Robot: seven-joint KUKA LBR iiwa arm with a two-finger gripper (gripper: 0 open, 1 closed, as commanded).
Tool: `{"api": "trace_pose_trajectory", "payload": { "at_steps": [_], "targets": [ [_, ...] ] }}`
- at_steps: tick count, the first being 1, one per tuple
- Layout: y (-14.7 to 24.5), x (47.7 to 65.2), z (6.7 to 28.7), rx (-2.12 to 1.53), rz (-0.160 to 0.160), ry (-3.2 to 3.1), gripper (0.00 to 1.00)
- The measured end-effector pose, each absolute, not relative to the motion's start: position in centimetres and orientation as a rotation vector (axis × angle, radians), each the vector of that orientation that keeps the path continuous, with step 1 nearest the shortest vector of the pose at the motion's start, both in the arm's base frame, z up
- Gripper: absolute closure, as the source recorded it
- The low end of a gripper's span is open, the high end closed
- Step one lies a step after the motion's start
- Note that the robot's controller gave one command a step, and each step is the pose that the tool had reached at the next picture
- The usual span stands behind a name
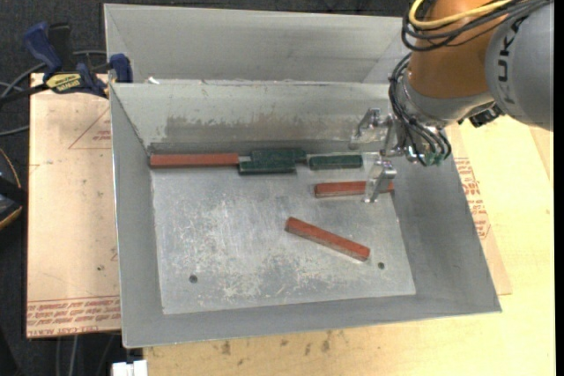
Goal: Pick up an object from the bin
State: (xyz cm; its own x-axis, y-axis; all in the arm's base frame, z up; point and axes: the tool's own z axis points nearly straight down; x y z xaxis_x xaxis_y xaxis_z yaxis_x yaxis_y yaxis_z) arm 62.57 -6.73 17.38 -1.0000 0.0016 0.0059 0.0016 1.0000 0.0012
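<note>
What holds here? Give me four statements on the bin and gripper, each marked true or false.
1. A tilted red bar lies near the middle of the bin floor. True.
2. The gripper is at the bin's left side. False: it is at the right side, by the right end of a short red bar.
3. A dark green block lies just right of a long red bar along the back wall. True.
4. The long red bar stands upright. False: it lies flat.
</note>
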Motion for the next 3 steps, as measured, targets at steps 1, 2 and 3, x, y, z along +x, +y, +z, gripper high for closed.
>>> {"api": "trace_pose_trajectory", "payload": {
  "at_steps": [1, 2, 3],
  "targets": [
    [-6.7, 62.7, 17.9, -0.001, -0.001, -3.143, 0.0],
    [-8.4, 62.4, 7.8, -0.004, -0.001, -3.151, 1.0],
    [-8.4, 62.4, 7.8, -0.003, -0.001, -3.151, 1.0]
  ]
}}
